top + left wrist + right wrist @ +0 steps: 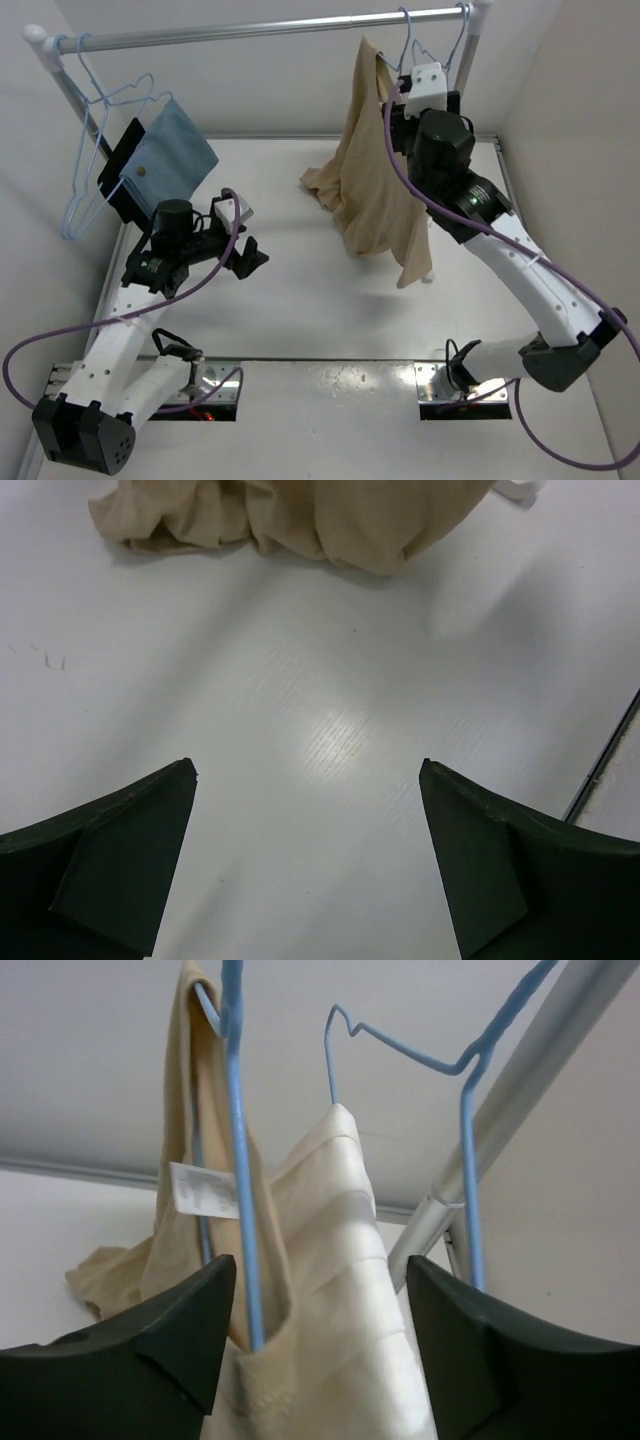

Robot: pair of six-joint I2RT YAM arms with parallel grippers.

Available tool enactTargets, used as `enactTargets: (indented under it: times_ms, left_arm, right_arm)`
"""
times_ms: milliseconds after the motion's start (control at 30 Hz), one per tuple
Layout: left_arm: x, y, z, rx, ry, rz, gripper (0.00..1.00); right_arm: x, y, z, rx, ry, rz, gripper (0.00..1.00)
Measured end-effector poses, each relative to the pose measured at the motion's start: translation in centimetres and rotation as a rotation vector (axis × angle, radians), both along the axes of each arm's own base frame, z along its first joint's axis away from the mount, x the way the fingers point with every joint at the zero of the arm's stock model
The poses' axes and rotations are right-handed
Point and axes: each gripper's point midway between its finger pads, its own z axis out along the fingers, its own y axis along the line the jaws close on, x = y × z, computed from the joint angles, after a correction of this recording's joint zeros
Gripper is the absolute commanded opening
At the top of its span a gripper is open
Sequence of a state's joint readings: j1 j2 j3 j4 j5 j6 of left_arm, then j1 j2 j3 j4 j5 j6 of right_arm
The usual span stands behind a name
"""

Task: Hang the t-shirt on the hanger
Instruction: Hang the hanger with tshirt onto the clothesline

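The tan t-shirt (370, 190) hangs from a light-blue wire hanger (408, 35) on the rail, its lower part trailing onto the table. In the right wrist view the hanger wire (240, 1160) runs through the t-shirt's collar (185, 1090), where a white label shows. My right gripper (315, 1265) is open just below, jaws apart around the wire and a paler cream cloth (340, 1260); from above it (398, 92) sits against the shirt's top. My left gripper (308, 770) is open and empty over bare table, the t-shirt's hem (300, 520) ahead of it.
A metal rail (270, 28) spans the back. A second blue hanger (465, 1140) hangs right of the shirt. At the left end hang a blue cloth (170, 155) and bare hangers (85, 190). Walls close in the white table (300, 310) on both sides.
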State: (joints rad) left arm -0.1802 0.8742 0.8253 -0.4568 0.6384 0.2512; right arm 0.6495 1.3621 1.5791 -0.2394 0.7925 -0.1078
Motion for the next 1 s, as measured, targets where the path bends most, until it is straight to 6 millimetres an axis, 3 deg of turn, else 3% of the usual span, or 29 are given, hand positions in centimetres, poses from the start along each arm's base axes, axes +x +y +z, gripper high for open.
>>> enactTargets:
  times_ms: [133, 333, 500, 600, 667, 767, 900, 1000]
  left_arm:
    - [0.0, 0.7, -2.1, 0.012, 0.039, 0.061, 1.00]
    - [-0.2, 2.7, -6.2, 0.049, 0.107, 0.195, 1.00]
    - [0.8, 3.7, -6.3, 0.038, 0.078, 0.280, 1.00]
    - [1.6, 4.9, -6.3, 0.003, 0.041, 0.375, 1.00]
    - [1.8, 5.8, -7.0, -0.016, 0.041, 0.439, 1.00]
    - [1.7, 6.9, -9.0, -0.029, 0.069, 0.514, 1.00]
    - [1.4, 7.6, -10.7, -0.060, 0.101, 0.574, 1.00]
    - [1.8, 8.2, -10.3, -0.103, 0.075, 0.623, 1.00]
  right_arm:
    - [-1.6, -0.6, 1.1, 0.018, -0.037, 0.045, 0.81]
    - [-5.1, -2.7, 4.7, 0.073, -0.146, 0.081, 0.87]
    - [-10.1, -5.7, 8.6, 0.173, -0.282, 0.121, 0.88]
    - [-13.0, -6.2, 8.1, 0.196, -0.309, 0.219, 0.88]
    - [-14.5, -4.7, 6.0, 0.188, -0.278, 0.351, 0.89]
    - [-15.9, -0.9, 0.8, 0.198, -0.160, 0.575, 0.89]
    - [-17.7, 4.2, -8.9, 0.337, 0.088, 0.800, 0.89]
    - [-19.2, 6.1, -17.5, 0.437, 0.330, 0.843, 1.00]
